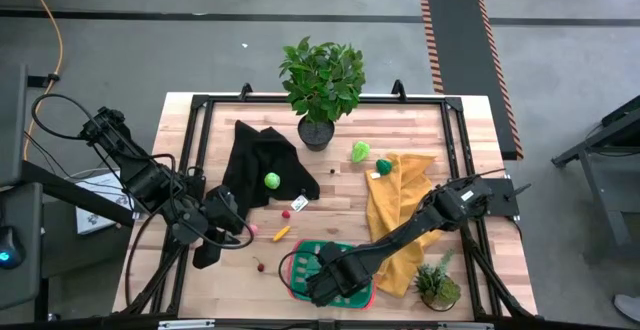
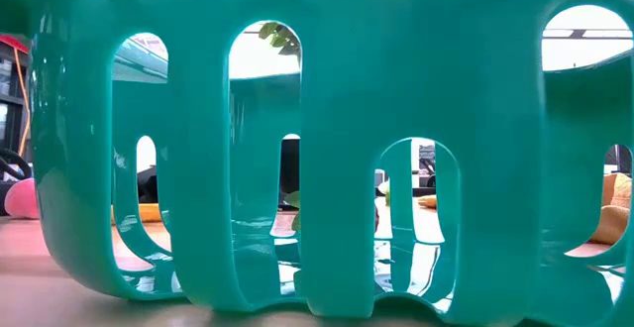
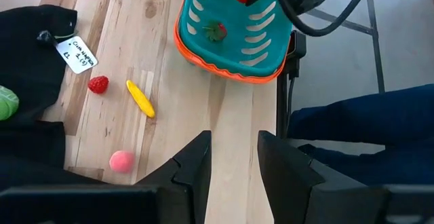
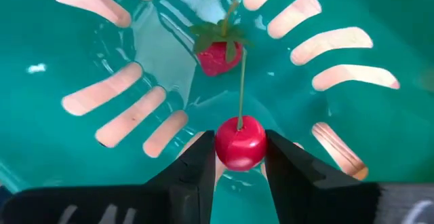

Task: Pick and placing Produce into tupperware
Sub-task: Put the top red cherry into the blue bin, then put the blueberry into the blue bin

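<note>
**Right pincer holding a cherry inside the container**

The right pincer (image 4: 240, 157) is narrowed onto a red cherry (image 4: 240, 142); both fingers press its sides. The cherry's thin green stem points away from the wrist, toward a strawberry (image 4: 218, 54) lying on the container floor just beyond. In the high view the right pincer (image 1: 335, 275) sits over the green container (image 1: 296, 270), which lies at the front edge of the tabletop (image 1: 330, 185), long axis running roughly left to right, its red rim close to the tabletop's edge.

The left pincer (image 3: 234, 157) hovers above bare wood with its fingers a moderate gap apart, holding nothing. In the high view it (image 1: 228, 215) is at the left side, over the lower end of a black cloth (image 1: 262, 155).

Loose produce on the tabletop:
- a yellow piece (image 3: 140, 98), long axis slanted across the boards;
- a red berry (image 3: 98, 84) just beside it;
- a pink ball (image 3: 122, 161) nearer the left pincer;
- a lime-green ball (image 1: 272, 180) on the black cloth;
- a green piece (image 1: 360, 151) next to the yellow cloth (image 1: 397, 205).

Open wood lies between the container and the black cloth. A potted plant (image 1: 322, 80) stands at the rear, a smaller one (image 1: 438, 285) at the front right corner.
</note>
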